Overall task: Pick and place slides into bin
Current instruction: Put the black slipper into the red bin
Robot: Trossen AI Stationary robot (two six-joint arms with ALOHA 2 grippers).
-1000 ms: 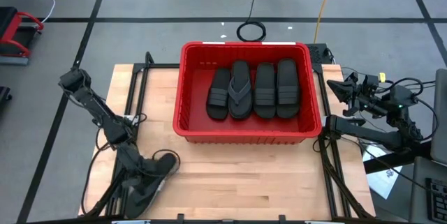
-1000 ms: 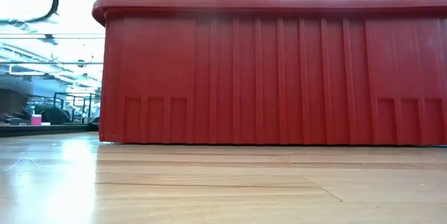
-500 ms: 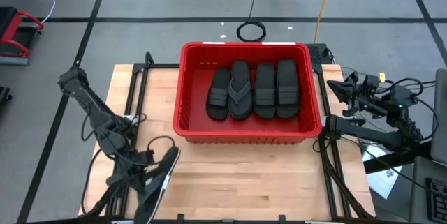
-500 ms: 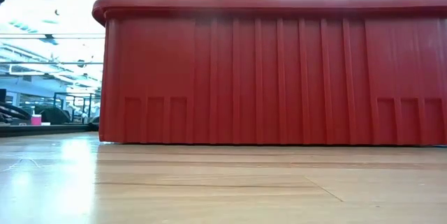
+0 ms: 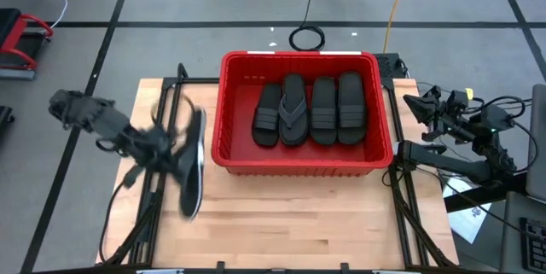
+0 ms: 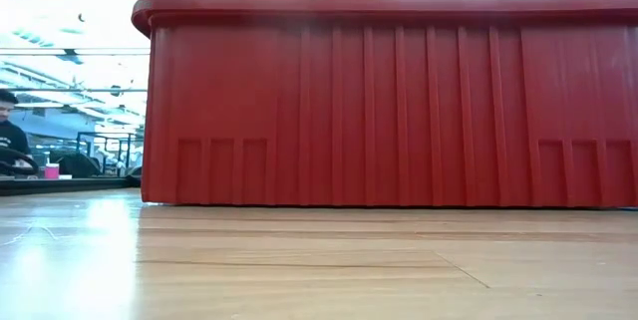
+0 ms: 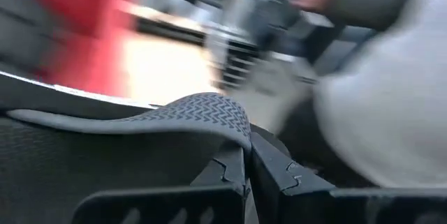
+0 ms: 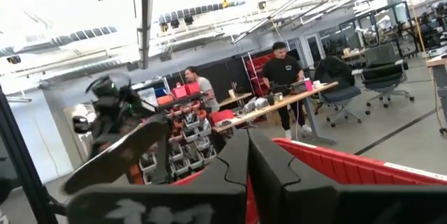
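Observation:
The red bin (image 5: 300, 165) stands at the table's far middle with several black slides (image 5: 311, 110) lying side by side on its floor. Left of the bin, my left gripper (image 5: 177, 159) is shut on another black slide (image 5: 194, 167), which is up in the air. In the left wrist view its zigzag-patterned strap (image 7: 202, 109) arches over my fingers. My right gripper (image 5: 412, 103) waits shut and raised beyond the bin's right wall, touching nothing. In the low view only the bin's near wall (image 6: 399, 101) shows. My left gripper pinches the slide's strap between its two fingers (image 7: 223, 172). It comes at it about level, from the table's left. The slide is lifted clear of the table, turned on edge, its length running from the near side to the far side.
Bare wood (image 5: 299, 214) lies between the bin and the near edge. Black frame rails (image 5: 171, 95) run along the table's left and right sides. People sit and stand at benches (image 8: 283, 77) in the room behind.
My left gripper has risen from the table's near left corner and gone toward the far edge, rolling as it went. The slide it holds has been lifted clear of the wood and turned from flat onto its edge.

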